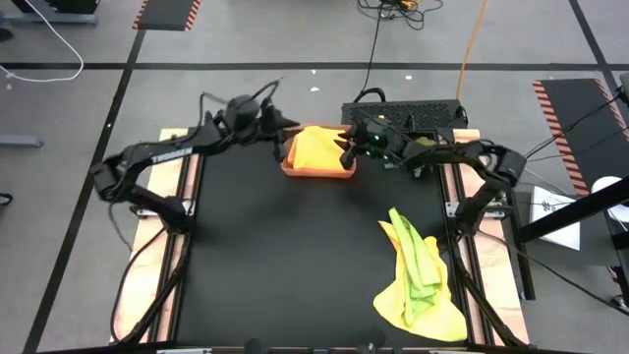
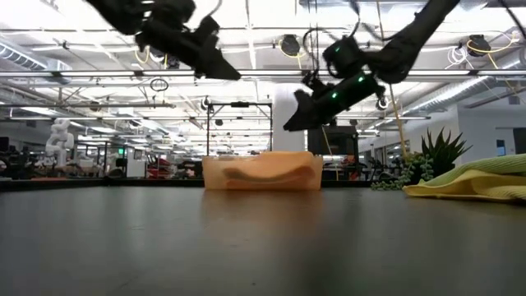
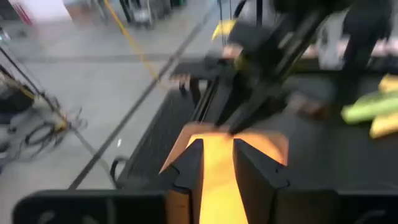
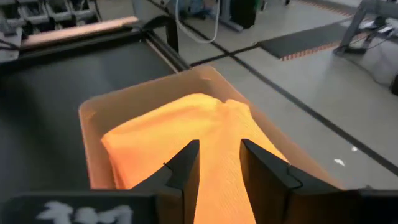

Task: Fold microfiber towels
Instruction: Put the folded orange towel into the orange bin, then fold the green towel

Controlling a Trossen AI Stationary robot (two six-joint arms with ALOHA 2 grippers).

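An orange-yellow towel (image 1: 316, 147) lies folded in the orange-brown tray (image 1: 319, 175) at the table's far middle. It also shows in the right wrist view (image 4: 186, 124). My left gripper (image 1: 285, 136) hangs open above the tray's left end, high over it in the low view (image 2: 232, 74). My right gripper (image 1: 346, 154) hangs open above the tray's right end, lower in the low view (image 2: 289, 125) but clear of the tray (image 2: 261, 177). A lime green towel (image 1: 418, 256) lies crumpled on a yellow towel (image 1: 418, 313) at the near right.
A small green plant (image 2: 440, 152) stands at the far right behind the towel heap (image 2: 472, 182). A black box with cables (image 1: 403, 110) sits just beyond the table's far edge. The dark table top (image 1: 285, 265) lies bare in the middle and near left.
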